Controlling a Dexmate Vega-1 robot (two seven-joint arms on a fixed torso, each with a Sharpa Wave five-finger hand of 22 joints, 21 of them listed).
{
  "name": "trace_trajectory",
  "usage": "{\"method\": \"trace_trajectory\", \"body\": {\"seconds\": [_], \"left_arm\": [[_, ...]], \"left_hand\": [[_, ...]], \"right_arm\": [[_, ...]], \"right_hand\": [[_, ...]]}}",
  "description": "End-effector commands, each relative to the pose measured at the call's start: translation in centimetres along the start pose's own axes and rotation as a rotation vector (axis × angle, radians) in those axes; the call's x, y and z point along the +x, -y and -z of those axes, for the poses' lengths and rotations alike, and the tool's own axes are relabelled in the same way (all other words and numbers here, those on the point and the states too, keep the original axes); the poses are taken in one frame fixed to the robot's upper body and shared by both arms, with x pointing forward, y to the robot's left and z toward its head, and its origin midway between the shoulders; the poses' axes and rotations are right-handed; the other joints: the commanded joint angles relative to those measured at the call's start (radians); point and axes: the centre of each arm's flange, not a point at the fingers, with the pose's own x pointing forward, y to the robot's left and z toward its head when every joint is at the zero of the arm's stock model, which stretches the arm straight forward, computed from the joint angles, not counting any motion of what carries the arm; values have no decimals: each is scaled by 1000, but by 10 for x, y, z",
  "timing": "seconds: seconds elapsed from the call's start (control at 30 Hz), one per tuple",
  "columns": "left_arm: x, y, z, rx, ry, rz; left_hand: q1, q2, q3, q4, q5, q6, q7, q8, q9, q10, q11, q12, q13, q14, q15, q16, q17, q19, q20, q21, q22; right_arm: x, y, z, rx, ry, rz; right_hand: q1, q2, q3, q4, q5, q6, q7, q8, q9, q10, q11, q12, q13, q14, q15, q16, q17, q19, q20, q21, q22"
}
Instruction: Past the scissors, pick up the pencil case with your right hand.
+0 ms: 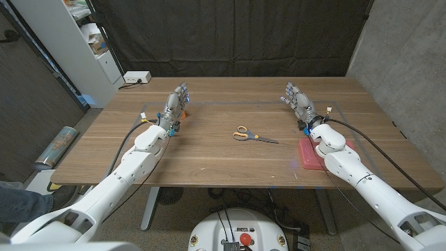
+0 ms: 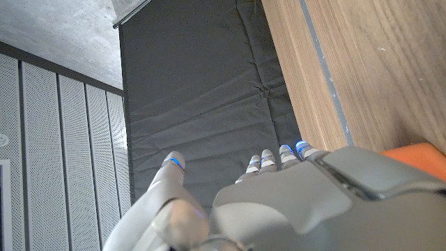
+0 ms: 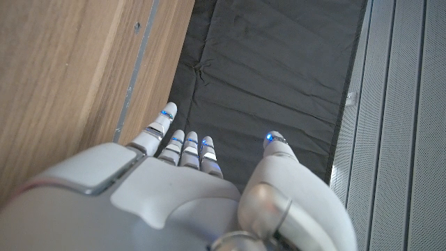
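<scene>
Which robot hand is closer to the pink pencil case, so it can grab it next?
The right hand. The pencil case lies on the table's right side, partly under the right forearm, while the left hand is far across the table, beyond the scissors. Both hands hold nothing, so the right probably just needs to pull back.

This is looking like a robotics lab or test room rather than a home. A wooden counter [image 1: 209, 150] is standing on a metal frame before a black curtain [image 1: 230, 38] that is hanging across the back. A bare concrete wall [image 1: 408, 63] is rising on one side, and a white shelf unit [image 1: 83, 42] is holding papers. A white power strip [image 1: 136, 77] is lying at the counter's far edge.
</scene>
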Motion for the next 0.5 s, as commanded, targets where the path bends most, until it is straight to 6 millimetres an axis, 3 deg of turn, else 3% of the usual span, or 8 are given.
{"method": "trace_trajectory", "body": {"seconds": [0.03, 0.5], "left_arm": [[-4, 2, -2, 1, 4, 12], [-2, 4, -1, 10, 0, 20]], "left_hand": [[8, 7, 7, -4, -4, -9, 2, 4, 1, -6, 1, 7, 2, -25, 2, 6, 1, -56, 5, 6, 4], [11, 11, 6, -7, -8, -5, 1, 6, 1, -2, -2, 9, 2, -23, 1, 7, 2, -58, 7, 7, 5]], "right_arm": [[-12, 2, -15, -31, 36, 1], [-30, 12, -29, -61, 65, 14]], "right_hand": [[14, -3, 5, -5, -6, 11, -2, 0, 5, 8, 1, 3, 2, 0, 11, 4, 1, 11, 3, -3, 3], [13, -3, 3, -7, -12, 13, -3, 0, 6, 11, -1, 3, 2, 4, 9, 6, -2, 13, 3, -8, 3]]}}
